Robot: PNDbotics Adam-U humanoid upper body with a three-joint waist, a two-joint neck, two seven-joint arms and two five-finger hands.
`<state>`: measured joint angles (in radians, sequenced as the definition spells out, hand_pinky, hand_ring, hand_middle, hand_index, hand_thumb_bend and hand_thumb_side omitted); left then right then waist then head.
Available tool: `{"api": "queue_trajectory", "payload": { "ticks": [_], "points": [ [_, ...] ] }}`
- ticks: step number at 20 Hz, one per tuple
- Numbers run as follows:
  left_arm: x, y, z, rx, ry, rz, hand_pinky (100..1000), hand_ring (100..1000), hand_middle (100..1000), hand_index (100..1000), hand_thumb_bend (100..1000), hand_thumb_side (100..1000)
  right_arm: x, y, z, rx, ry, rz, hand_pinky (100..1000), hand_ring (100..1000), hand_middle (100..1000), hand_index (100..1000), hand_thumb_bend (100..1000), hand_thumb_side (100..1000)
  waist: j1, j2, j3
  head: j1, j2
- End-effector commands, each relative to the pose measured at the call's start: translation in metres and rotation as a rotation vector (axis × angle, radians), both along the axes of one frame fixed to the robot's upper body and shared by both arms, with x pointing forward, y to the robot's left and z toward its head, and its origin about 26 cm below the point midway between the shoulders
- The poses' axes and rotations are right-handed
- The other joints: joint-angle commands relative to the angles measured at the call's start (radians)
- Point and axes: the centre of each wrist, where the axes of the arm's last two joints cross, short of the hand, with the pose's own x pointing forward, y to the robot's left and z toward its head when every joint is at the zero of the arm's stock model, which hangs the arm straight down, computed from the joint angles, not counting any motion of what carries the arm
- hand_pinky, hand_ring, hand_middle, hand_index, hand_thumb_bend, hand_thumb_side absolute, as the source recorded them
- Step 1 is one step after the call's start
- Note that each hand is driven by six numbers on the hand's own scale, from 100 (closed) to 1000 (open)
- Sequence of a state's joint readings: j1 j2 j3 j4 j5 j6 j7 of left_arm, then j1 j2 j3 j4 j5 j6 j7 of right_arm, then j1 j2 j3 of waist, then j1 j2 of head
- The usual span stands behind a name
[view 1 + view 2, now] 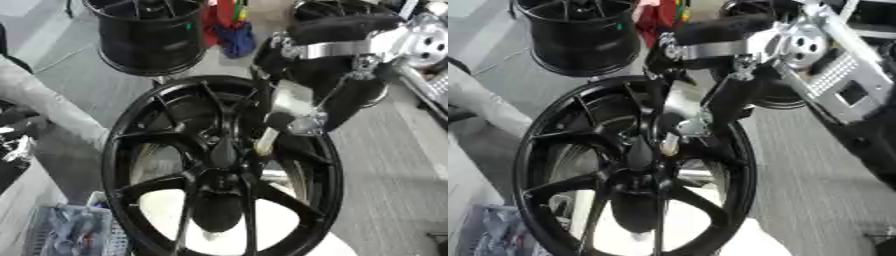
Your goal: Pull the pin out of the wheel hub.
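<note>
A large black wheel hub with thin spokes stands tilted in the middle of both views. A short pale pin shows just right of its centre boss, above the spokes. My right hand reaches down from the upper right over the rim, and its dark fingers hold a thick pale body that the pin sticks out of. Whether the pin's lower end still sits in the hub is hidden. A dark and silver shape at the left edge looks like my left hand, away from the wheel.
A second black wheel stands at the back left, with red and blue things beside it. Another dark wheel lies behind my right arm. A mesh basket sits at the lower left. Grey floor lies to the right.
</note>
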<state>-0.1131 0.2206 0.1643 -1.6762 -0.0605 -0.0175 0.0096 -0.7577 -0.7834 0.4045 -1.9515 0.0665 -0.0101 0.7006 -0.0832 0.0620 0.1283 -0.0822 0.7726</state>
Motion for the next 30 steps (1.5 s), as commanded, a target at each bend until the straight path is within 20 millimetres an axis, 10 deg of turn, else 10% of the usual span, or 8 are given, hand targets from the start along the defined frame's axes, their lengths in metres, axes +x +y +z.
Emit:
{"api": "queue_trajectory", "payload": {
  "ticks": [1,8,11,15,17,30],
  "points": [
    [0.000,0.008,0.010,0.033,-0.023,0.015,652,663,748,804,302,343,-0.013,-0.035,0.021,0.047,-0.077,-0.105,363,361,399,541,100,100,0.006,-0.011,-0.009,0.004,-0.003],
    [-0.001,0.010,0.010,0.021,-0.029,0.039,652,663,748,804,302,342,-0.022,-0.126,-0.034,0.123,-0.071,-0.555,394,385,429,556,100,100,0.016,-0.007,-0.024,0.013,-0.003],
    [-0.001,0.011,0.010,0.015,-0.035,0.047,652,663,748,804,302,342,-0.025,-0.164,-0.078,0.106,-0.055,-0.801,609,585,639,796,176,100,0.020,-0.004,-0.032,0.017,-0.003],
    [-0.001,0.010,0.010,0.010,-0.036,0.054,652,662,747,804,302,343,-0.037,-0.207,-0.138,0.170,-0.025,-1.105,811,783,811,893,253,100,0.025,0.003,-0.035,0.020,-0.003],
    [-0.002,0.010,0.010,0.009,-0.037,0.058,652,662,747,804,302,342,-0.045,-0.221,-0.159,0.208,-0.039,-1.228,847,819,835,896,317,301,0.027,0.006,-0.035,0.022,-0.003],
    [-0.001,0.008,0.008,-0.009,-0.038,0.058,652,661,747,803,302,342,-0.056,-0.201,-0.206,0.616,-0.165,-1.389,763,723,761,865,193,234,0.037,0.006,-0.030,0.024,-0.003]
  ]
}}
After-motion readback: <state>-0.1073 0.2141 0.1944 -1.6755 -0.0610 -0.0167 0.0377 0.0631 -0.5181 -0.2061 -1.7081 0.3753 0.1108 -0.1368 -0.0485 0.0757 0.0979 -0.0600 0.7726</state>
